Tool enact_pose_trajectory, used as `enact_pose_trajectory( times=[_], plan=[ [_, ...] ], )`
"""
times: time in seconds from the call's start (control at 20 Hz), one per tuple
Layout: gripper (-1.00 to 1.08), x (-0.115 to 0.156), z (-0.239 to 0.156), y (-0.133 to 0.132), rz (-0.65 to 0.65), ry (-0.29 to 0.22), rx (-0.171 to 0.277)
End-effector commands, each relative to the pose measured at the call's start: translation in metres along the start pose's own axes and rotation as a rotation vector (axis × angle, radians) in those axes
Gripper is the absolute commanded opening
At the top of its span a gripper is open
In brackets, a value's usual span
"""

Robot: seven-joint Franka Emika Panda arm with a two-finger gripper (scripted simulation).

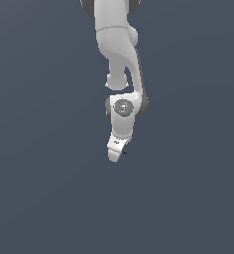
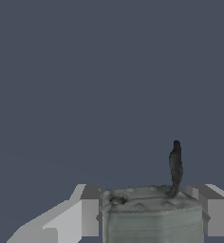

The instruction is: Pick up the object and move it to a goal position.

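- The Panda arm [image 1: 120, 59] comes in from the far edge of the exterior view, near its middle, and reaches down toward the near side.
- The gripper [image 1: 115, 155] is the arm's nearest part, at about the centre of that view.
- A thin black bit [image 1: 124, 152] juts out just to the exterior view's right of the gripper's tip.
- In the wrist view, the object [image 2: 152, 216] sits between the 2 fingers [image 2: 88, 213], touching both.
- The thin bit stands upright on the object's top, close to 1 finger.
- The floor [image 1: 39, 198] lies behind everything.
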State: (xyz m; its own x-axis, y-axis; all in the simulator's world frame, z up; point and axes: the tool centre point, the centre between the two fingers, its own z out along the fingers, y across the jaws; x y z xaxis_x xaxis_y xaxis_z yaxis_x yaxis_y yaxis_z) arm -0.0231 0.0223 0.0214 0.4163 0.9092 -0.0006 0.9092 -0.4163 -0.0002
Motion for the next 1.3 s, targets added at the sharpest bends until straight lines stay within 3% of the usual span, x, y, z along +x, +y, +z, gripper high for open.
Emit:
enact_pose_trajectory(
  times=[0.0,0.45,1.25],
  plan=[
    [-1.00,0.002,-0.009,-0.001,0.000,0.001,-0.001],
    [-1.00,0.018,-0.073,-0.011,-0.002,-0.001,-0.001],
    [-1.00,0.064,-0.249,-0.036,-0.004,0.001,0.000]
  ],
)
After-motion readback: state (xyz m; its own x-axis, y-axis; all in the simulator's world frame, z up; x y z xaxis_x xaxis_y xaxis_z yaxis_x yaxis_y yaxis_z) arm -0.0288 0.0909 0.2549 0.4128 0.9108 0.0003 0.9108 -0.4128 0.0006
